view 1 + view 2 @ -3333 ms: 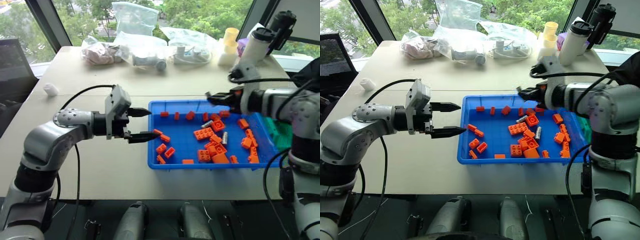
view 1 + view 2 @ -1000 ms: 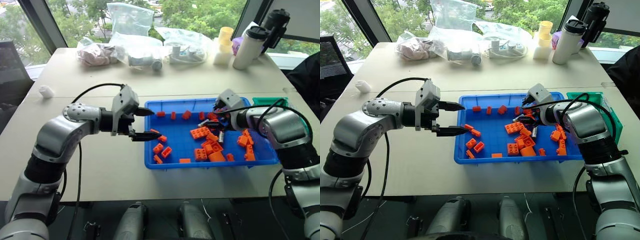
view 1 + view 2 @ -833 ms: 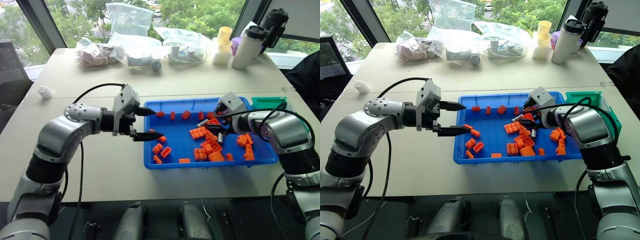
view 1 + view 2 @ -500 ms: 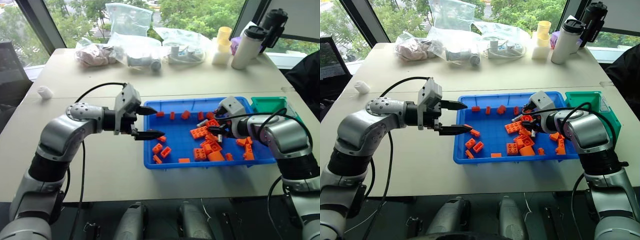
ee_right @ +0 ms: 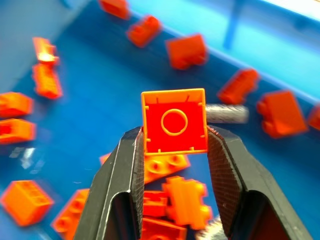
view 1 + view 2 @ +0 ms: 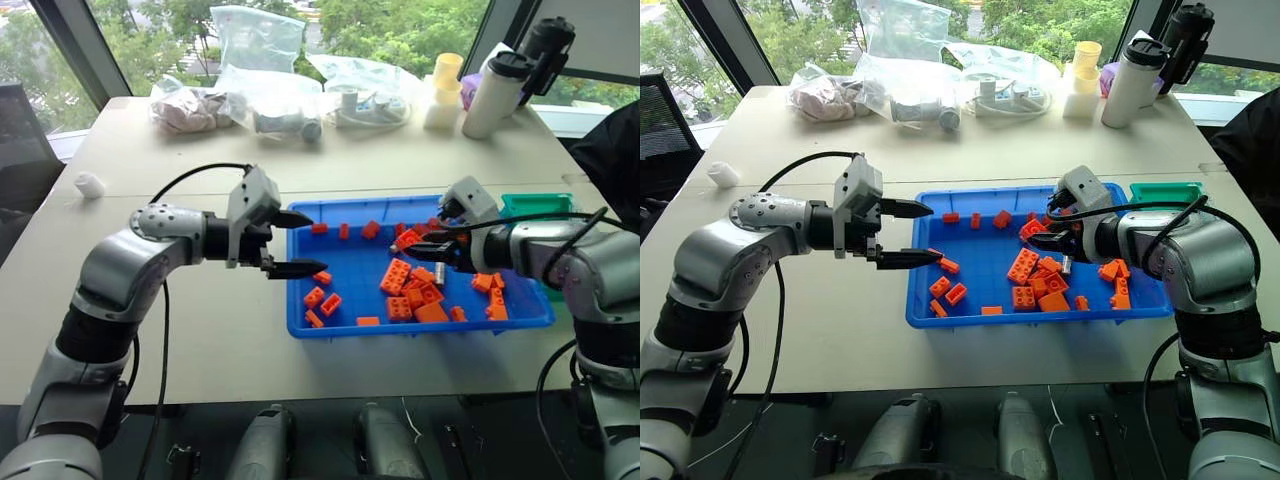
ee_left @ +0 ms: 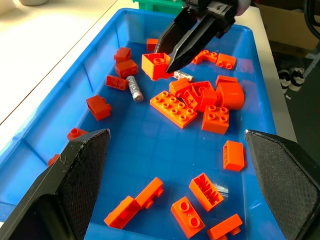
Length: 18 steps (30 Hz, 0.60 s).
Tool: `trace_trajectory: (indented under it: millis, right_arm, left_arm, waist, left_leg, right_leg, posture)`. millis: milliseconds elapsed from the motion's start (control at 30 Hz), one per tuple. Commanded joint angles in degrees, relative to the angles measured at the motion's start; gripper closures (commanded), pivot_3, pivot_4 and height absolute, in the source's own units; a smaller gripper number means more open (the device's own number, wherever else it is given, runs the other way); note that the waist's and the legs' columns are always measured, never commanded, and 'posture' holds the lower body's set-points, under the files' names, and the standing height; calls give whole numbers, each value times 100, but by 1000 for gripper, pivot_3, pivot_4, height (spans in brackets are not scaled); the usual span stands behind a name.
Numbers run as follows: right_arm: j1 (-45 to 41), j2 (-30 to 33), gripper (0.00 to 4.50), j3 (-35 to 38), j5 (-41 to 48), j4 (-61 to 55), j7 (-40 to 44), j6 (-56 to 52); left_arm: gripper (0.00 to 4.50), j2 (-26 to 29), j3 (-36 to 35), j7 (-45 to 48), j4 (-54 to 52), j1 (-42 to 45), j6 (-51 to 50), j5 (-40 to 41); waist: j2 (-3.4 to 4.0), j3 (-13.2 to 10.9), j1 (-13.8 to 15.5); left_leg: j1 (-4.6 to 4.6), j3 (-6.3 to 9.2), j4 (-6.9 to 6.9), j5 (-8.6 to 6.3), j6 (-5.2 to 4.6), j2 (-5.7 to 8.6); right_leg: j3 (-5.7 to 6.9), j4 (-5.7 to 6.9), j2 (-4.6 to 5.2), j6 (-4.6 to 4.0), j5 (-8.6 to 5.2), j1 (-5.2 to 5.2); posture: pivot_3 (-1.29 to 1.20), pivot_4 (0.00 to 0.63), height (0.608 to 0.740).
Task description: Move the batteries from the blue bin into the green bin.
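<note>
The blue bin (image 6: 352, 289) sits on the table, scattered with orange bricks. Two batteries (image 7: 134, 88) (image 7: 184, 76) lie among them on the bin floor; one battery (image 5: 227, 113) is below my right gripper. My right gripper (image 5: 175, 131) is shut on a square orange brick (image 5: 174, 121), held above the bin's middle (image 6: 403, 240). My left gripper (image 6: 305, 243) hovers open and empty at the bin's left rim, pointing right. The green bin (image 6: 536, 205) stands at the blue bin's far right corner, partly behind my right arm.
Clear plastic bags (image 6: 268, 95), a white bottle (image 6: 490, 95), a black-capped bottle (image 6: 548, 45) and stacked cups (image 6: 444, 90) line the far table edge. A small white object (image 6: 90, 184) lies far left. Bare tabletop lies left of and in front of the blue bin.
My right gripper went from nearly shut above the bin to shut on an orange brick and came down, drawing back. The left arm stayed put.
</note>
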<state>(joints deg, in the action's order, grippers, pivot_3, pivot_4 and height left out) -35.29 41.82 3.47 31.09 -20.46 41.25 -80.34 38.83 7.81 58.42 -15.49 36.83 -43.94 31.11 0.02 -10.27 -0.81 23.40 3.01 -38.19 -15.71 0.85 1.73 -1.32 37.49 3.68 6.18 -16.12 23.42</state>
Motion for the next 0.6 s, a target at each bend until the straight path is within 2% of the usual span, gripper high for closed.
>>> trace_trajectory:
  millis: [33, 100, 133, 267, 300, 467, 600]
  right_arm:
    - [240, -217, 3053, -257, 380, -628, 32, -40]
    - [359, -454, 3053, -307, 335, -668, -120, 253]
    - [383, -560, 2213, -300, 323, -635, -203, 334]
    - [372, -509, 247, -261, 237, -548, -277, 690]
    - [293, -468, 21, -195, 155, -390, -362, 761]
    - [61, -288, 21, -124, -286, 434, -788, 1019]
    - [159, -309, 21, -491, -495, 700, -877, 1165]
  left_arm:
    - [0, -17, 3, 42, 21, 59, 160, -65]
    - [0, -33, 5, 59, 31, 68, 176, -71]
    - [0, -36, 2, 66, 33, 67, 181, -75]
    - [0, -28, -20, 56, -3, 48, 153, -70]
    - [0, -20, -33, 54, -12, 34, 147, -65]
    - [0, -29, -45, 23, -48, 4, 127, -48]
    - [0, -94, -18, -20, -49, 41, 128, -49]
  waist:
    - [0, 0, 6]
    - [-1, 0, 20]
    - [-1, -1, 16]
    - [-1, -1, 15]
    - [-1, -1, 11]
    - [-1, -1, 9]
    - [-1, -1, 7]
  left_leg:
    - [0, 0, 0, 0, 0, 0]
    - [0, 0, 0, 0, 0, 1]
    - [2, 0, -1, 0, 0, 2]
    - [2, 1, -2, 0, 0, 5]
    - [1, 0, -2, 0, 1, 5]
    - [1, 0, -1, 1, 1, 5]
    - [1, -1, -1, 1, 1, 4]
  right_leg:
    - [0, 0, 0, 0, 0, 0]
    - [2, -1, 1, 0, 0, -1]
    - [2, -1, 3, 0, 0, -1]
    - [1, 0, 4, 0, 0, 0]
    - [1, 0, 4, 0, 0, 0]
    - [1, 0, 3, 0, 0, 0]
    - [1, 0, 4, 0, 0, 1]
  posture:
    - [0, 150, 740]
    - [0, 150, 740]
    - [0, 150, 740]
    - [0, 150, 740]
    - [0, 150, 740]
    - [0, 150, 740]
    - [0, 150, 740]
